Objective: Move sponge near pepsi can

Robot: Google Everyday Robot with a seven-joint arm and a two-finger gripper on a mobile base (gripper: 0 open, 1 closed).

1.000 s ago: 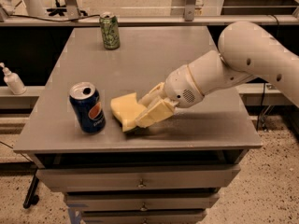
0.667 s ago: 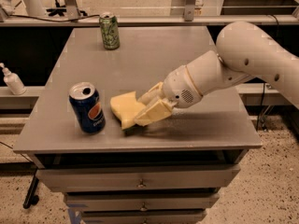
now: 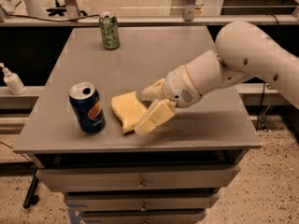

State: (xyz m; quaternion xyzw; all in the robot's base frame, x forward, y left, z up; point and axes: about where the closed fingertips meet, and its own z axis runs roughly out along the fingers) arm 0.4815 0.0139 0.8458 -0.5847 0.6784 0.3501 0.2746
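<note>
Only the arm has edged left; the tool [image 3: 141, 112] has let go of the sponge [image 3: 124, 107] on the desk [image 3: 187, 59] beside the pepsi can [image 3: 87, 108], evidently to position it.

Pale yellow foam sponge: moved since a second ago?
No. The sponge sits equally close to the dark blue pepsi can; the gripper stays at its other end.

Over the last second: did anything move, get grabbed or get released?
The gripper opened fully. The gripper is still low over the table at the right end of the sponge. The sponge still lies just right of the pepsi can, and the green can is still at the far edge. The sponge was released.
</note>
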